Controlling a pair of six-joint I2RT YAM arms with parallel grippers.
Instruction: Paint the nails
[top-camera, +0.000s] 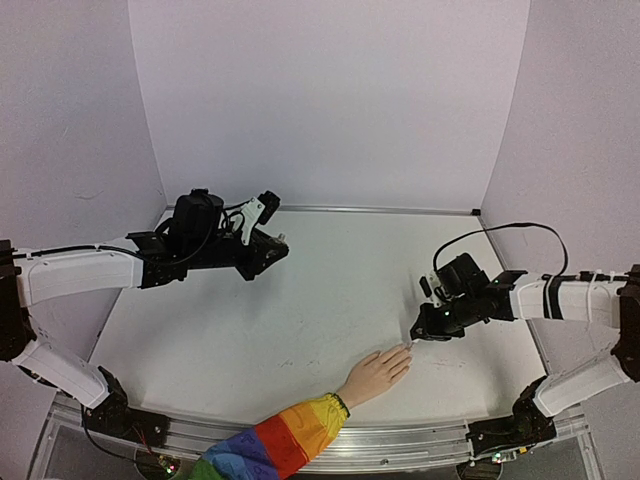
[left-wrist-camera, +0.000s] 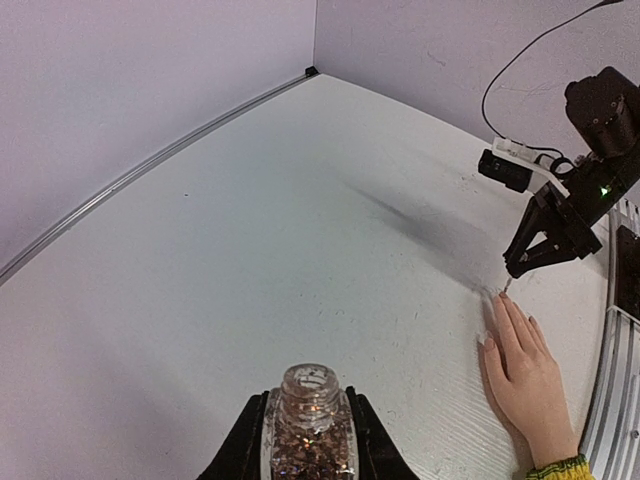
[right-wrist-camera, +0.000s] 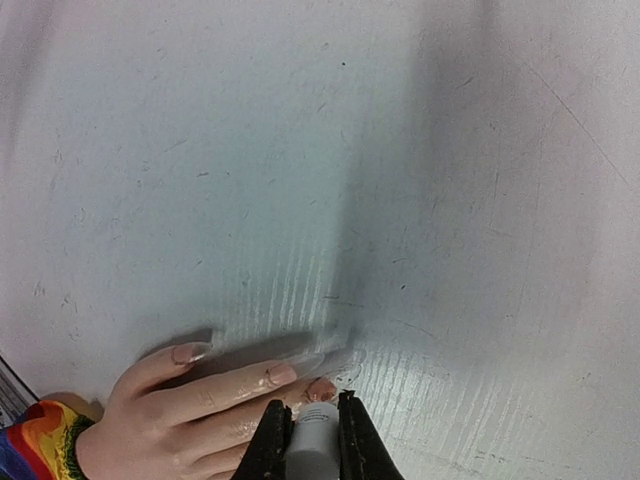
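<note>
The table (top-camera: 300, 320) is recorded as a matt white sheet, finely scratched and faintly ribbed, edged by a brushed metal rail (top-camera: 400, 437). The bottle (left-wrist-camera: 308, 425) is noted as clear glossy glass over coppery glitter, the brush cap (right-wrist-camera: 315, 440) as matt whitish plastic. The hand (top-camera: 376, 376) is logged as smooth, its nails (right-wrist-camera: 282, 374) glossy, the sleeve (top-camera: 280, 440) as knitted cloth.

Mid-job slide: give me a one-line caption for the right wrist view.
Right gripper, shut on a whitish brush handle, hovers over the nails of a rainbow-sleeved hand lying flat on the table.
</note>
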